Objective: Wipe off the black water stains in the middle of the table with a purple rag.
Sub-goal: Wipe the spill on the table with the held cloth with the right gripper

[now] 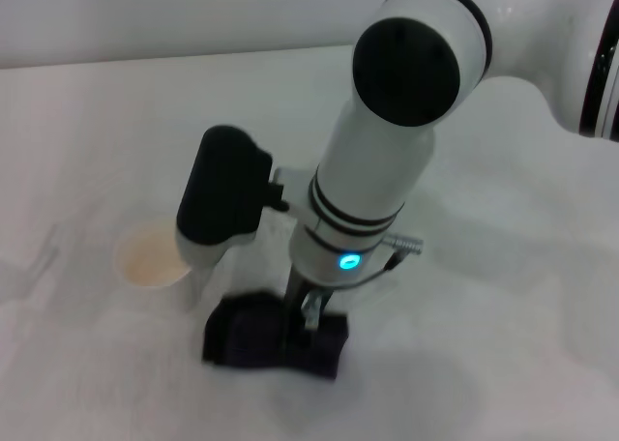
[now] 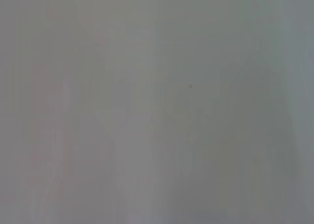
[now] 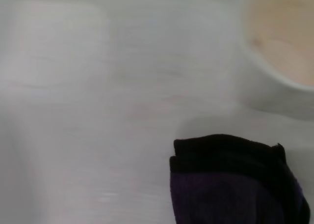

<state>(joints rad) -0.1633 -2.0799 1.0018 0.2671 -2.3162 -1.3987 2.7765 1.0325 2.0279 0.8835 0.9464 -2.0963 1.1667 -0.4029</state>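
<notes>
Purple rag (image 1: pixel 274 342) sits closest, bunched up flat on the white bench (image 1: pixel 503 296), near edge, roughly center. Right end effector (image 1: pixel 308 310) comes straight down onto it, fingers buried in the folds, so it looks clamped on the cloth. Just left and a bit farther back there's a pale cup (image 1: pixel 152 253), close to the rag but not touching; right wrist view shows both, rag (image 3: pixel 235 182) and cup (image 3: pixel 282 42). Can't spot the black stains anywhere, maybe they're under the rag or arm. Left arm isn't visible from the head; its wrist view only shows blank grey.
</notes>
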